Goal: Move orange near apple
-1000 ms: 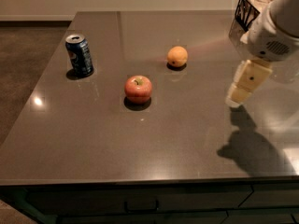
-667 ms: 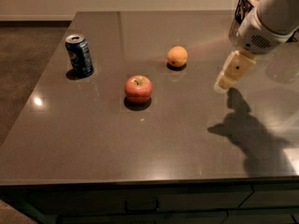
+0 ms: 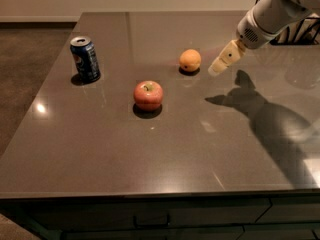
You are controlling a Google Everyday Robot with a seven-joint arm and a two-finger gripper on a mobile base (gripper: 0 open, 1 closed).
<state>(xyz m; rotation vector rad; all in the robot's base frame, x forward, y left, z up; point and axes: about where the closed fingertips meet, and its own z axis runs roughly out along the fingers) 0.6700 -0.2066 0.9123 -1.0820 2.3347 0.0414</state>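
Observation:
The orange (image 3: 190,60) is a small yellow-orange fruit sitting on the dark table (image 3: 100,144) toward the back middle. The apple (image 3: 148,94) is red-pink with a yellowish dimple and sits nearer the front, left of the orange and a short gap from it. My gripper (image 3: 218,68) comes in from the upper right on a white arm, its cream-coloured tip just right of the orange and a little above the tabletop. It holds nothing.
A blue soda can (image 3: 85,58) stands upright at the back left of the table. A dark wire object (image 3: 300,31) sits at the far right behind the arm. The table's front edge (image 3: 150,194) runs along the bottom.
My gripper has moved left and toward the back, from the table's right side to just right of the orange. The orange, apple and can have not moved.

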